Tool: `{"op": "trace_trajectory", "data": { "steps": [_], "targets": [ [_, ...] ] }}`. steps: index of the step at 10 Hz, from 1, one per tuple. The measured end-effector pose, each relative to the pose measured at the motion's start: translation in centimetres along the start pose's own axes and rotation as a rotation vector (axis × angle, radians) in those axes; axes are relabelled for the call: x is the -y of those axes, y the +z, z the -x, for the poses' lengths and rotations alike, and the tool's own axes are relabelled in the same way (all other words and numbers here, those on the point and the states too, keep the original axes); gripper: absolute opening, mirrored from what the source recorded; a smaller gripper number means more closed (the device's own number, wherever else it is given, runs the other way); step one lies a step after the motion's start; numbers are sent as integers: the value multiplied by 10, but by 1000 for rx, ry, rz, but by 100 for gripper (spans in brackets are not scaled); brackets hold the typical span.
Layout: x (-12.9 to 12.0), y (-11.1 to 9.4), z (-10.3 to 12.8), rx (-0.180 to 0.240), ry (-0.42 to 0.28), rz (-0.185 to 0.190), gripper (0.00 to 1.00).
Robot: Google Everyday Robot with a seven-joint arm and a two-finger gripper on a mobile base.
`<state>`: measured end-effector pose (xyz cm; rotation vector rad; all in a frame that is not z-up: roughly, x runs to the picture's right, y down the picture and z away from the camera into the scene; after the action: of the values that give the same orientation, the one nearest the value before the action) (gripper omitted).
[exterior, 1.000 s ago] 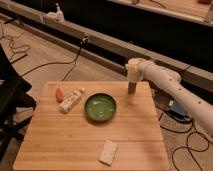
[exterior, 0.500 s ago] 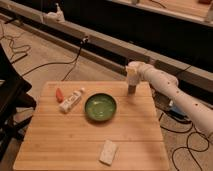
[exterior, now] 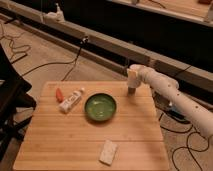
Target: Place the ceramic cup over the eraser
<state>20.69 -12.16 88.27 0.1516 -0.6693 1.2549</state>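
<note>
My white arm reaches in from the right, and its gripper (exterior: 132, 81) hangs over the far right part of the wooden table (exterior: 75, 145). Directly under it a small dark upright block, the eraser (exterior: 132, 91), stands on the table. A pale cream shape at the arm's tip, right above the eraser, looks like the ceramic cup (exterior: 131, 74). I cannot separate it from the gripper, or tell whether it is held.
A green bowl (exterior: 100, 107) sits mid-table, left of the gripper. A white labelled tube (exterior: 71, 100) and a small orange item (exterior: 59, 94) lie at the far left. A flat white speckled block (exterior: 108, 152) lies near the front edge. Cables cross the floor.
</note>
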Motion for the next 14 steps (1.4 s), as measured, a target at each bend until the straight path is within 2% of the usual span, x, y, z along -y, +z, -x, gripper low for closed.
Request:
{"op": "trace_trajectory", "data": {
  "steps": [6,7,9,10,12,14],
  "targets": [
    [-1,1,0,-1,0,2,32],
    [-1,1,0,0,0,1,27],
    [-1,1,0,0,0,2,11],
    [-1,1,0,0,0,2,10],
    [-1,1,0,0,0,2,22],
    [-1,1,-1,-1,1,2,44]
  ]
}}
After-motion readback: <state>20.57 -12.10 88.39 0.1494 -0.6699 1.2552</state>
